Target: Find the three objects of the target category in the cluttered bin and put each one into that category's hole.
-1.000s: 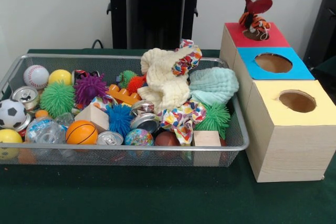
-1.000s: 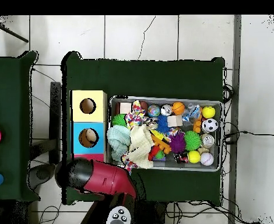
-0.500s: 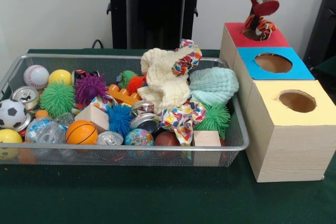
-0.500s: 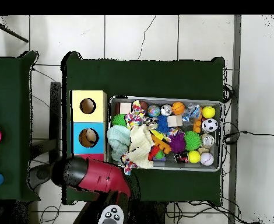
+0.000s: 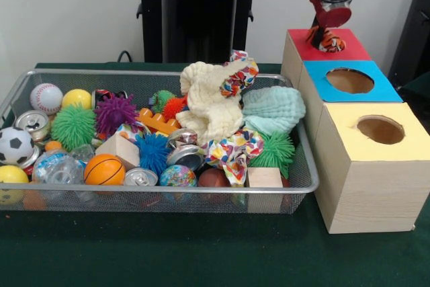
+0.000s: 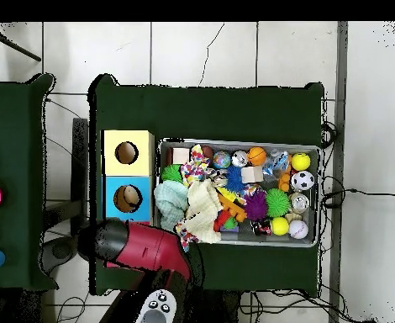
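Since the previous frame the orange striped toy (image 5: 327, 40) has sunk lower and now sits partly inside the hole of the red box (image 5: 355, 50), no longer lifted above it. The gripper (image 5: 328, 23) hangs directly over that hole; whether its fingers are parted or clamped on the toy cannot be told. The arm (image 6: 142, 249) comes down at a slant over the red box, covering it from overhead. The wire bin (image 5: 201, 196) rests on the desk (image 5: 168, 250) beside the boxes.

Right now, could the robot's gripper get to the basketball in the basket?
Probably yes. The basketball lies on top near the basket's front, nothing covering it. But the gripper is over the red box with a striped toy under it.
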Controlling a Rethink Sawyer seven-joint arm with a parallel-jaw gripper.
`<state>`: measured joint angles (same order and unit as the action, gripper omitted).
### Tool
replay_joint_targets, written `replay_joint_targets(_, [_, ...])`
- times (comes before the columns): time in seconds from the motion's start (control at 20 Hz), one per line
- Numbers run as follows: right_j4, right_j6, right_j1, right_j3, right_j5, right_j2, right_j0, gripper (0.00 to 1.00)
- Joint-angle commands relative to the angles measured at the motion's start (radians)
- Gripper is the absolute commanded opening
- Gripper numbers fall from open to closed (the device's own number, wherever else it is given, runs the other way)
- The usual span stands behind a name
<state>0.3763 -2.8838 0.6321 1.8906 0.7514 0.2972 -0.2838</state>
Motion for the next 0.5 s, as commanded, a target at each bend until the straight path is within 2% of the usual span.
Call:
replay_joint_targets(0.05, [-0.071,-0.116,-0.077,-0.108,0.022,0.042,0.022,0.00])
replay_joint_targets(0.1, [-0.079,-0.107,-0.078,-0.111,0.026,0.045,0.022,0.00])
replay_joint_targets(0.15, [-0.072,-0.106,-0.072,-0.098,0.010,0.037,0.025,1.00])
replay_joint_targets(0.25, [-0.058,-0.101,-0.065,-0.083,-0.012,0.025,0.035,1.00])
replay_joint_targets(0.5, [-0.077,-0.130,-0.074,-0.113,0.056,0.055,0.021,1.00])
